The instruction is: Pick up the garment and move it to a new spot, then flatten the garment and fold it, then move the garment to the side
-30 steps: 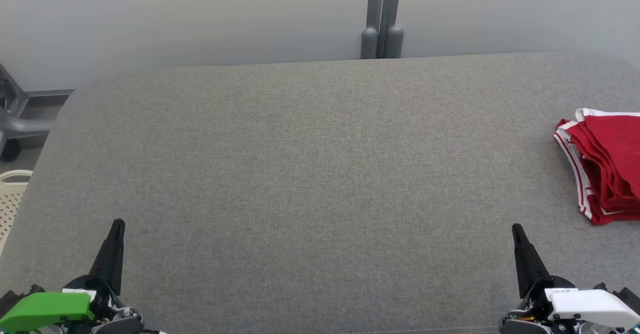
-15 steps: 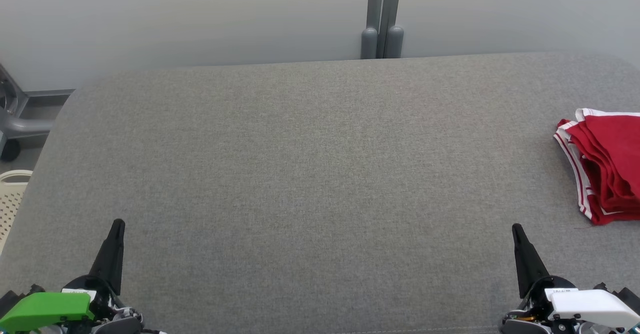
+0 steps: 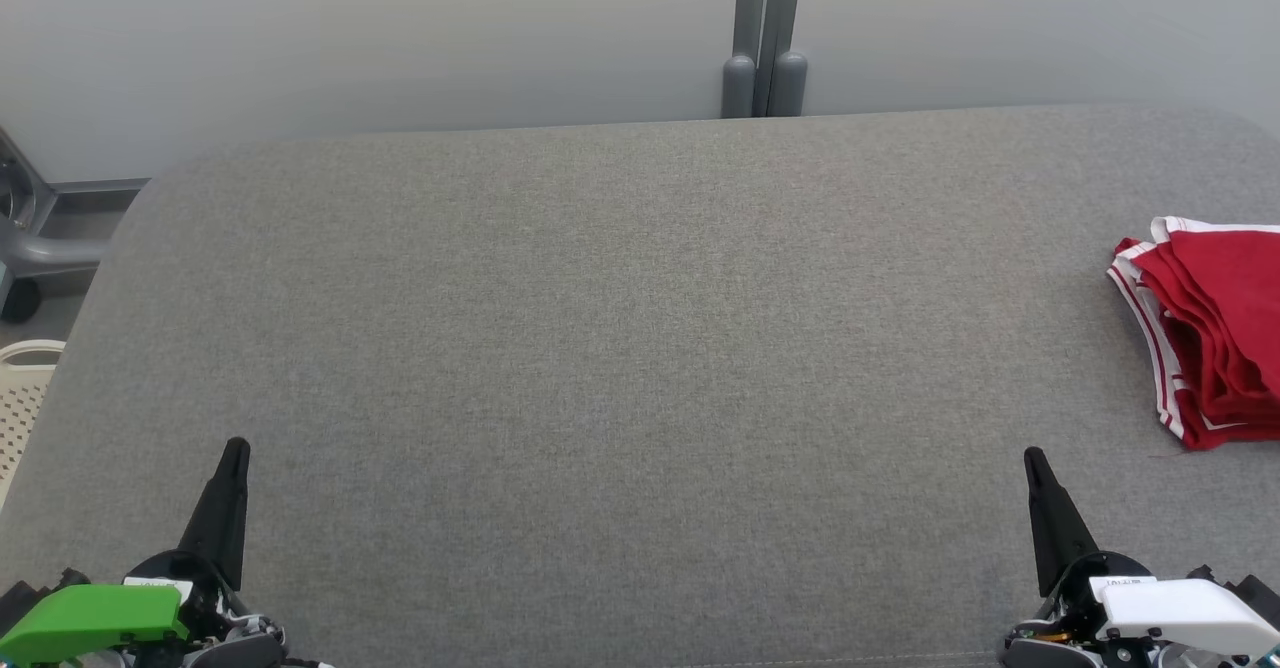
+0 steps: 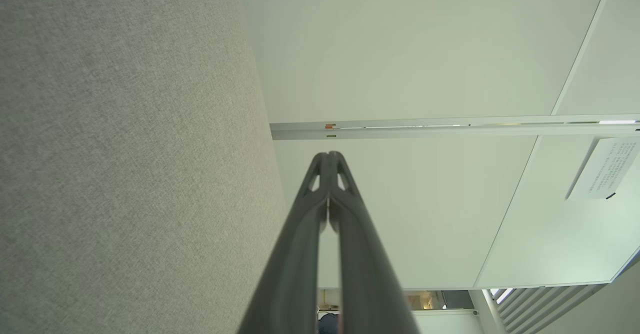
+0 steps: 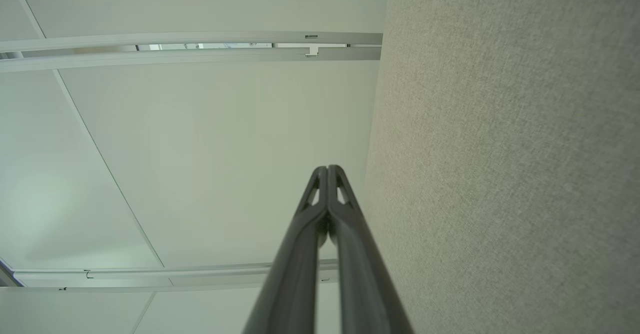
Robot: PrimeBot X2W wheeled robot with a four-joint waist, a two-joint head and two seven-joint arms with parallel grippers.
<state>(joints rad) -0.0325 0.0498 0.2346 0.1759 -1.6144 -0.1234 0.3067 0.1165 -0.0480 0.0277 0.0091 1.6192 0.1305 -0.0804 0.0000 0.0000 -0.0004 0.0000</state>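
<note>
At 3 o'clock on the grey surface (image 3: 600, 328), against the frame edge: red garment (image 3: 1215, 328) with white trim, folded in a stack, partly cut off. Left gripper (image 3: 236, 445) at 7 o'clock, right gripper (image 3: 1033, 455) at 5 o'clock, both clenched tip to tip, holding nothing, well apart from the garment. Wrist views confirm fingers (image 4: 295, 264) pressed together. White basket (image 3: 22, 403) off the surface edge at 9 o'clock.

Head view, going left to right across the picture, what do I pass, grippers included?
pale perforated basket → left gripper → grey post at the wall → right gripper → red garment at the right edge
</note>
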